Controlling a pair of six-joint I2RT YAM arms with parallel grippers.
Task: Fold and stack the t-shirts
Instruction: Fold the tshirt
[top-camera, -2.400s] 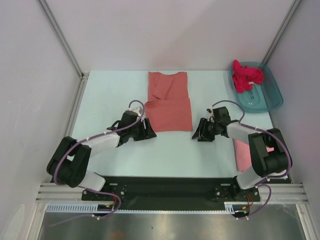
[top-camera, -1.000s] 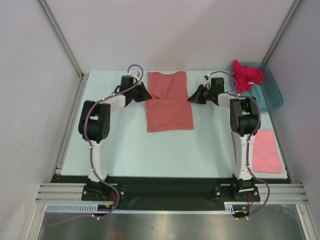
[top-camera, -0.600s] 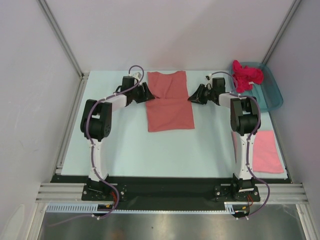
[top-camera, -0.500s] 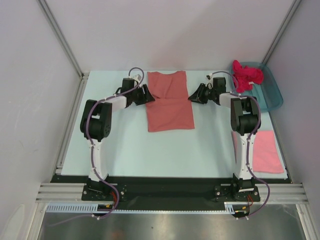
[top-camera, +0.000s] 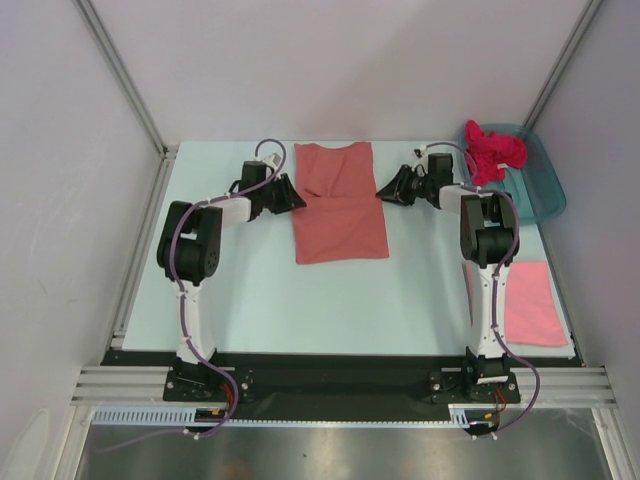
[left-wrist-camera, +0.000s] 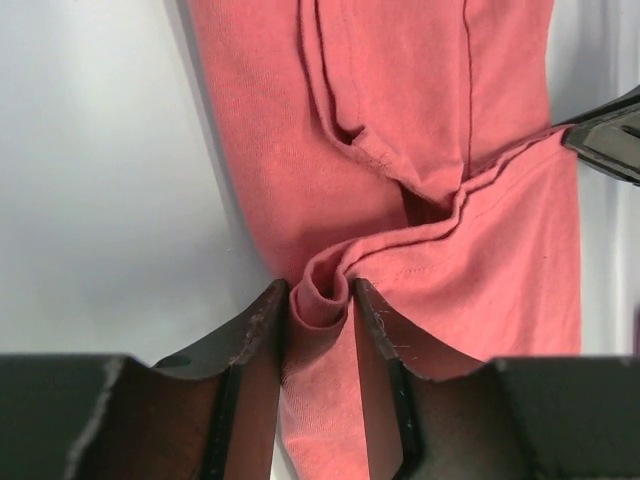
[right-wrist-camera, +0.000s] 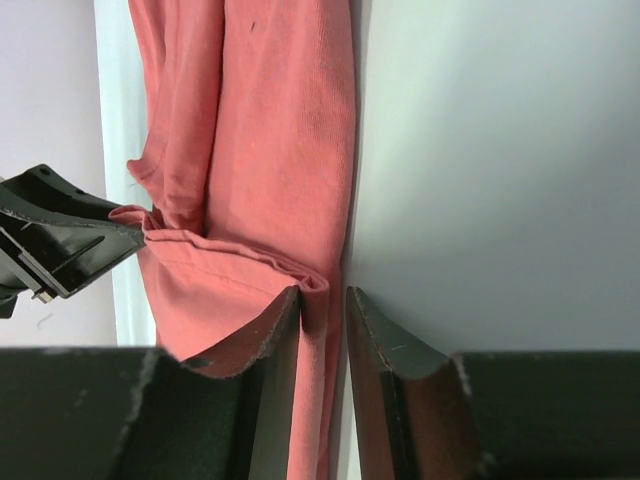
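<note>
- The left gripper (top-camera: 291, 195) lies low at the left edge of the salmon shirt (top-camera: 338, 205), about halfway along its length. The top view does not show its jaws. The left wrist view does: the gripper (left-wrist-camera: 320, 295) is closed on a small roll of the shirt's (left-wrist-camera: 440, 150) edge, with cloth filling the gap between the fingers.
- The salmon shirt lies flat at the far middle of the table (top-camera: 230, 280). Its near part is doubled over the far part, and the fold edge runs across between the two grippers. From above only the near part looks smooth. Only the wrist views show the ridges of cloth drawn up at each side.
- The right gripper (top-camera: 386, 189) lies low at the shirt's right edge, opposite the left one. In its own view the gripper (right-wrist-camera: 322, 300) stands part open astride the raised edge of the shirt (right-wrist-camera: 270, 130). The cloth rests against one finger, and a sliver of table shows beside the other.
- A magenta shirt (top-camera: 490, 152) is bunched in the far end of a teal tub (top-camera: 545, 195) at the far right corner. Only the top view shows it.
- A lighter pink shirt (top-camera: 530, 303) lies folded flat at the near right of the table, well apart from both grippers.
</note>
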